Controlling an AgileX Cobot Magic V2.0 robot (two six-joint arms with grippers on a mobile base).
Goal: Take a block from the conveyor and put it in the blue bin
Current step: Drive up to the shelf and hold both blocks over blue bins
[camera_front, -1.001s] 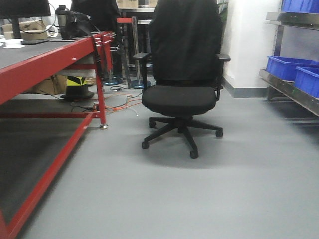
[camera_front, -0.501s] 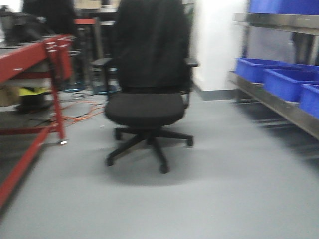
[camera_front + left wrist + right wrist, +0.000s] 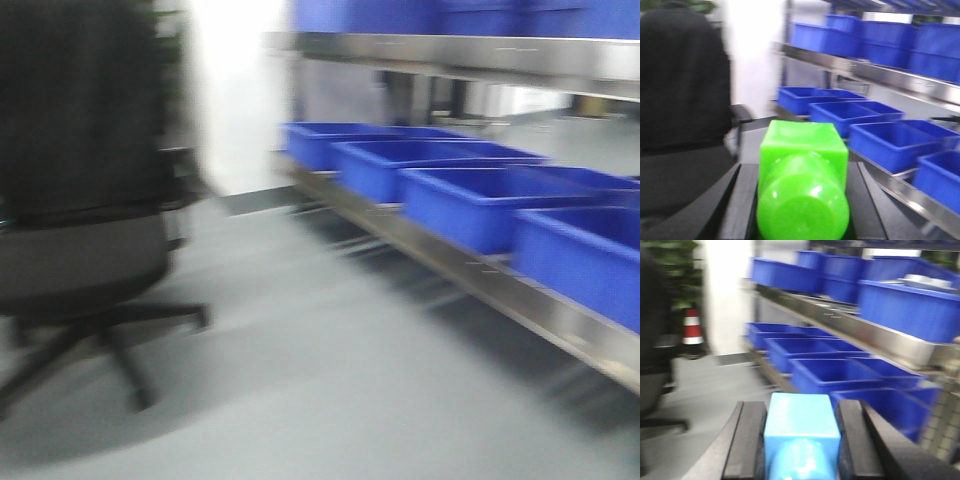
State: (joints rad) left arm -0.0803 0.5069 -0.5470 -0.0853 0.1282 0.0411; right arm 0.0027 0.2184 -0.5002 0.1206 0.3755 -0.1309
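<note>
My left gripper [image 3: 801, 200] is shut on a bright green block [image 3: 802, 175] with a rounded stud facing the camera. My right gripper [image 3: 800, 440] is shut on a light blue block [image 3: 801, 432], pinched between its black pads. Several blue bins [image 3: 470, 205] stand in a row on a low steel shelf [image 3: 480, 275] to the right; they also show in the left wrist view [image 3: 890, 142] and in the right wrist view [image 3: 832, 375]. The conveyor is out of view. Neither gripper shows in the front view.
A black office chair [image 3: 75, 240] stands on the grey floor at the left, also in the left wrist view [image 3: 682, 115]. More blue bins [image 3: 900, 305] sit on an upper steel shelf. An orange and white cone [image 3: 691, 327] stands by the white wall.
The front view has swung to the right: the red-framed conveyor has left the picture, the chair has slid to the left edge, and the row of blue bins now fills the right side.
</note>
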